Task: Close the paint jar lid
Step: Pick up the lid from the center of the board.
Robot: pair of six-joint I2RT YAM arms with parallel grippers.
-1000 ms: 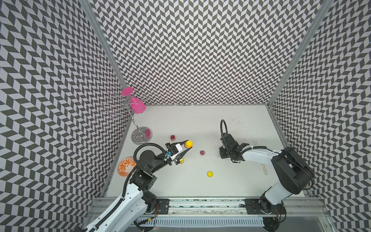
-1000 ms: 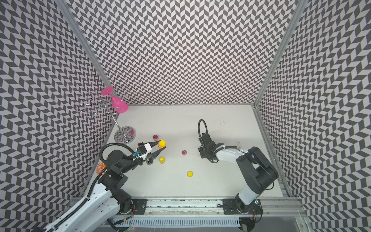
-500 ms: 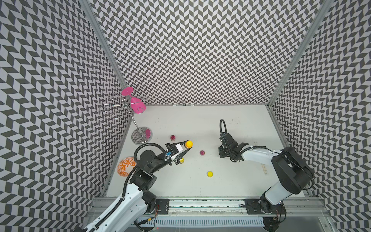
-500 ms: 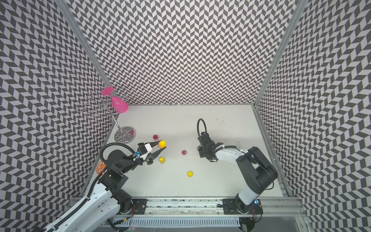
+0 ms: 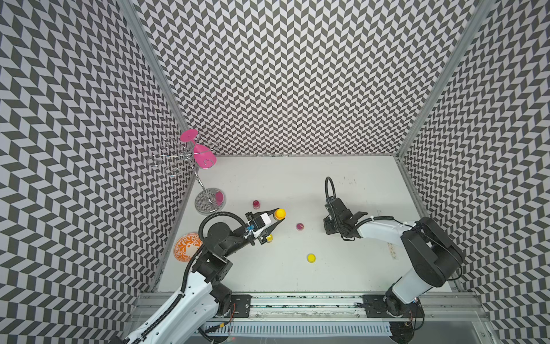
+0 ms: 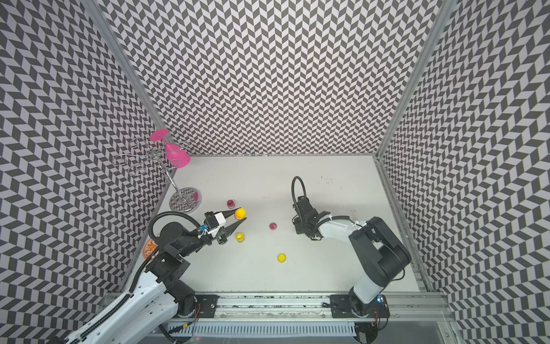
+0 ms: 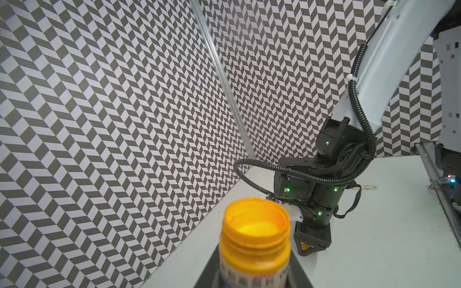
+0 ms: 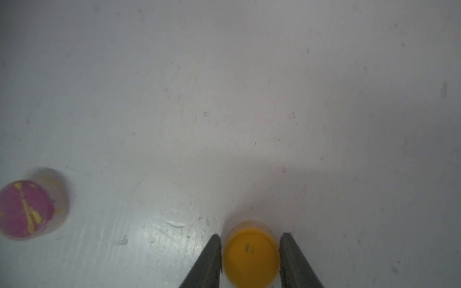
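Narrowed since the earlier frame, the fingers of our right hand (image 8: 250, 235) flank the lid (image 8: 250, 254) on the tabletop (image 8: 224, 99); a firm pinch we cannot confirm. Our left hand (image 6: 242, 214) pinches the open paint jar (image 7: 254, 239), well apart, awaiting capping.

View's edge cuts the orange jar (image 7: 254, 239), its label (image 7: 252, 280) blurred; the yellow lid (image 8: 250, 256) is blurred too.

Bright, even light from above, soft shadows. My right wrist view is dim and blurry, with glare on the surface (image 8: 162, 232). Left wrist view: paint jar (image 7: 254, 239) label unfocused.
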